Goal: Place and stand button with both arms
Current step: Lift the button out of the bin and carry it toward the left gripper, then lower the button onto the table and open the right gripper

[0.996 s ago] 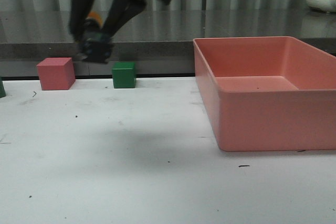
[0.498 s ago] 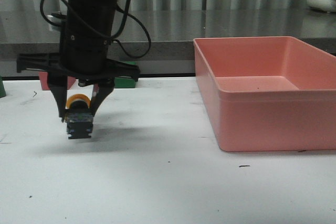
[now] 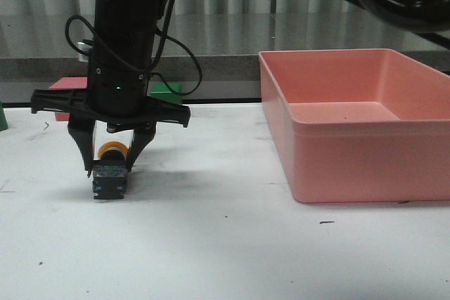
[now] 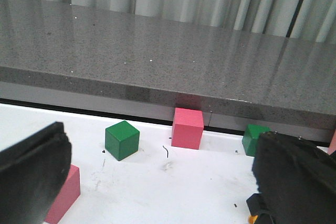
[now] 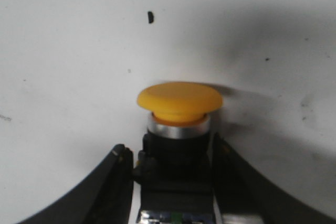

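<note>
Setting the button down on the white worktop is the step in hand: the right gripper hangs straight down over the left part of the worktop with its jaws clenched on the button's dark body, and the base looks to be touching the surface or just above it. In the right wrist view the yellow mushroom cap points away from the fingers, with the pale collar under it and the dark block pinched between the two pads. From the front the cap seems to face toward the back of the worktop, so the button looks to be lying on its side rather than standing, though I cannot be sure.

The next move, as I judge it, calls for a gentle release so the button does not roll or skid, then a second grasp or a nudge to tip it cap-up. The left gripper shows only its two black tips at the edges of its own view, spread wide and holding nothing.

Nearby, a pink cube and a green cube sit behind the right arm near the grey ledge; the pink bin stands well apart to the right. Nothing blocks the spot
</note>
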`<state>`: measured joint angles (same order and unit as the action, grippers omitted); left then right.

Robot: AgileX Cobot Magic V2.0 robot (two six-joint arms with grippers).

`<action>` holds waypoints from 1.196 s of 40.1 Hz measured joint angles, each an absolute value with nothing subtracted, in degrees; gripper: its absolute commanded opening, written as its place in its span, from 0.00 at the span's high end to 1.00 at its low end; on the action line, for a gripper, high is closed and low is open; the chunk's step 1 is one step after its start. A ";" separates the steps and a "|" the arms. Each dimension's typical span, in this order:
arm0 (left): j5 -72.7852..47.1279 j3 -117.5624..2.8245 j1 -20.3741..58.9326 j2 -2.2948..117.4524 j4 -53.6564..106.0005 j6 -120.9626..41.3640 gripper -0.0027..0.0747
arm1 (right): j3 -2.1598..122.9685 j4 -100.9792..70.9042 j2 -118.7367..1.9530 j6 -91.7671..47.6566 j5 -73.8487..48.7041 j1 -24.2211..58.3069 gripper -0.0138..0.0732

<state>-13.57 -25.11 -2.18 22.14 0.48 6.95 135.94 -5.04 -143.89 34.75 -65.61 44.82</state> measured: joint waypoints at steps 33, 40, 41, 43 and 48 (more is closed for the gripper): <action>-13.57 -25.11 -2.18 22.14 0.48 6.95 0.10 | 140.73 -5.61 -128.48 23.42 -71.81 44.60 0.91; -13.57 -25.11 -2.18 22.14 0.48 6.95 0.10 | 139.89 -6.07 -123.61 17.43 -72.03 42.48 0.91; -13.57 -25.11 -2.18 22.14 0.48 6.95 0.10 | 139.38 -6.07 -122.27 16.58 -72.03 41.95 0.91; -13.57 -25.11 -2.18 22.14 0.48 6.95 0.10 | 137.61 -6.07 -119.56 15.52 -72.03 40.11 0.91; -13.57 -25.11 -2.18 22.14 0.48 6.95 0.10 | 129.09 -6.15 -110.70 13.41 -72.03 33.60 0.91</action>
<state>-13.57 -25.11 -2.18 22.14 0.48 6.95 129.09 -6.15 -110.70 13.41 -72.03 33.60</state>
